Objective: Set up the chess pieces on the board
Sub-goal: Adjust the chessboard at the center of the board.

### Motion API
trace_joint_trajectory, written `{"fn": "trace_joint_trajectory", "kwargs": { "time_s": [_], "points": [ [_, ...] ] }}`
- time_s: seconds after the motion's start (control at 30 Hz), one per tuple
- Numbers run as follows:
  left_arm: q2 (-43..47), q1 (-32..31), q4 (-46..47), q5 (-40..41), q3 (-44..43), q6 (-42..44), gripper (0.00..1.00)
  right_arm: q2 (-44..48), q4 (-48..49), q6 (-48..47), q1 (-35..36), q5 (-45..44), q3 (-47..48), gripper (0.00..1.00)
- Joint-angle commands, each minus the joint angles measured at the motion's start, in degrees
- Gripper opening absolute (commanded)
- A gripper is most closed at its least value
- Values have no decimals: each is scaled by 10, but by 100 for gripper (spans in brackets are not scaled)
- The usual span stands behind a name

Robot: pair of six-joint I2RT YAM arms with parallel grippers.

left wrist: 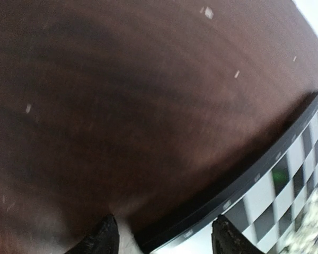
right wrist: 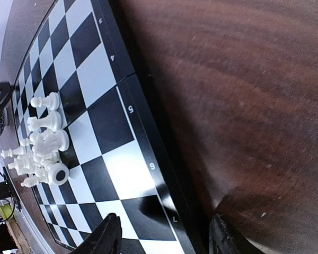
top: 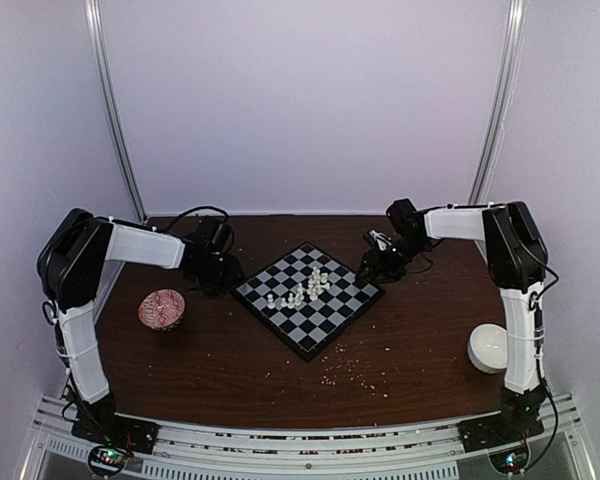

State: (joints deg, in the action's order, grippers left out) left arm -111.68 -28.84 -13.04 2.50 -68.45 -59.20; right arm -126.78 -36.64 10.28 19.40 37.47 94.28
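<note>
1. First, locate the board (top: 325, 328) at mid-worktop (top: 230, 360), turned corner-on to the arms; find the chess pieces (top: 305, 288) bunched in a heap on its middle squares, none on a home rank, at least one seemingly tipped over with its base showing.
2. Read the right pincer (right wrist: 164, 239) as spread apart and holding nothing, low over the board's numbered edge; read the left pincer (left wrist: 164, 242) likewise as apart and empty, at the board's left corner, with the heap only a blur at that view's border.
3. Judged from that: reaching stage, nothing gripped.
4. Work from the outside of the heap, not its core; start with the two pawn-like pieces (right wrist: 45, 111) standing slightly clear of the rest.
5. Descend straight over the chosen piece with fingers barely wider than it; close gently above the base, for fear of skidding or toppling something so small.
6. Keep fingertips off the neighbours; lift clear before travelling; set down upright, centred on a square.
7. Ignore the pale crumbs (top: 352, 372), the patterned red bowl (top: 162, 309) and the white bowl (top: 488, 347).
</note>
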Motion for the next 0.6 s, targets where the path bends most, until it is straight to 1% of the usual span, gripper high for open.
{"fn": "trace_joint_trajectory", "kwargs": {
  "time_s": [0.0, 0.07, 0.2, 0.33, 0.43, 0.57],
  "points": [
    [-47, 10, 54, -43, -52, 34, 61, 27, -19, -22, 40, 5, -71, 56],
    [-65, 9, 51, -46, -80, 52, 60, 46, -12, -32, 53, 3, -106, 55],
    [-86, 11, 58, -69, -102, 75, 55, 93, 24, -37, 81, -7, -175, 53],
    [-96, 9, 86, -114, -92, 80, 52, 125, 30, -53, 103, -10, -212, 52],
    [-106, 6, 119, -162, -88, 95, 48, 140, 28, -70, 118, -18, -230, 49],
    [-110, -4, 123, -186, -89, 113, 46, 147, 21, -89, 137, -17, -257, 46]
  ]
}}
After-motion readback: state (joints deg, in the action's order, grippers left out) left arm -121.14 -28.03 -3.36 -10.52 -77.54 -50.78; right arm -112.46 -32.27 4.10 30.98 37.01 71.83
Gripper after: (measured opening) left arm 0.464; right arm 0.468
